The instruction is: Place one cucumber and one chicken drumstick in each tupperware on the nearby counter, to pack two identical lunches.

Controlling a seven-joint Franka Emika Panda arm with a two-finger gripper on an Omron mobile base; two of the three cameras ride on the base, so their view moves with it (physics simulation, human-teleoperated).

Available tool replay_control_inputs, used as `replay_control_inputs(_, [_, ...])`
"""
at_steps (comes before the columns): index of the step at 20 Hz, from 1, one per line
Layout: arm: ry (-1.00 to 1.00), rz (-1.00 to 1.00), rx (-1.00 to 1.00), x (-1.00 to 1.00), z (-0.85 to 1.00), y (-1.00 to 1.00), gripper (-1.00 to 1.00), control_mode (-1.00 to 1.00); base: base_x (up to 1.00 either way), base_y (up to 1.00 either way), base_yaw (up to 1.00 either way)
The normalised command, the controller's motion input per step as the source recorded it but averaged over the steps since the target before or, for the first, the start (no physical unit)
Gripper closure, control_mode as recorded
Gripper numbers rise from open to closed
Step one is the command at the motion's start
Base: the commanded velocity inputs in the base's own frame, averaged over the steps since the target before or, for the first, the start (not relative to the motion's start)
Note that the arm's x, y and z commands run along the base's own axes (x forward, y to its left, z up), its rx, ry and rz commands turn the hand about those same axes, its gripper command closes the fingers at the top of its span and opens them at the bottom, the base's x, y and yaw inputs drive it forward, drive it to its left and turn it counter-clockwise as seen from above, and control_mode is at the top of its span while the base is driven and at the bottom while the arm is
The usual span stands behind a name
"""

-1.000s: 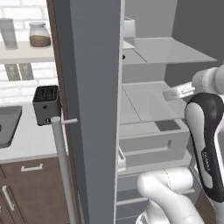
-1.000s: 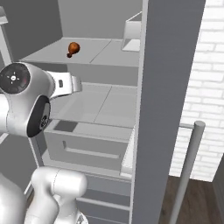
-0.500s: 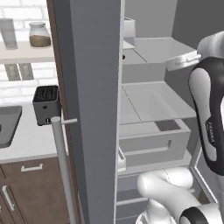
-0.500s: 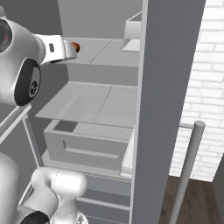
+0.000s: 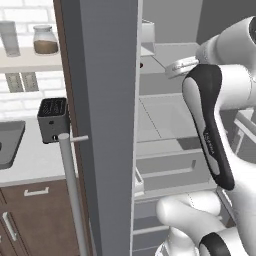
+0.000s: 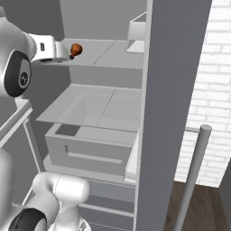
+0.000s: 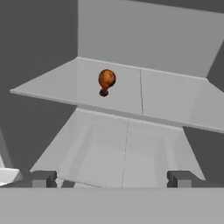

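The chicken drumstick (image 7: 106,81), a reddish-brown one, lies on the upper shelf (image 7: 166,98) of the open fridge, its bulbous end away from the hand camera and its thin bone end pointing toward the shelf's front edge. It looks glossy and rounded, so it will likely be light, fairly stiff and slippery; the safest hold seems to be across the thick meaty end, not the narrow bone, which could pivot or slide out. Relative to the shelf, the gripper (image 7: 112,178) sits in front of and about level with the front edge, well apart from the drumstick, which lies ahead and slightly left of the gap. The jaws stand spread wide with nothing between them.
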Motion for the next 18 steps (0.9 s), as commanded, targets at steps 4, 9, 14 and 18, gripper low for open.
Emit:
replay_control_inputs(4, [-0.02, -0.01, 0.01, 0.41, 0.04, 0.24, -1.0, -1.0, 0.0, 0.0, 0.0])
replay_control_inputs(9, [0.01, 0.0, 0.0, 0.66, 0.0, 0.05, -1.0, -1.0, 0.0, 0.0, 0.0])
replay_control_inputs(14, [0.03, 0.0, 0.0, 0.75, 0.0, 0.11, -1.0, -1.0, 0.0, 0.0, 0.0])
replay_control_inputs(18, [0.03, 0.0, 0.0, 0.67, -0.06, 0.15, -1.0, -1.0, 0.0, 0.0, 0.0])
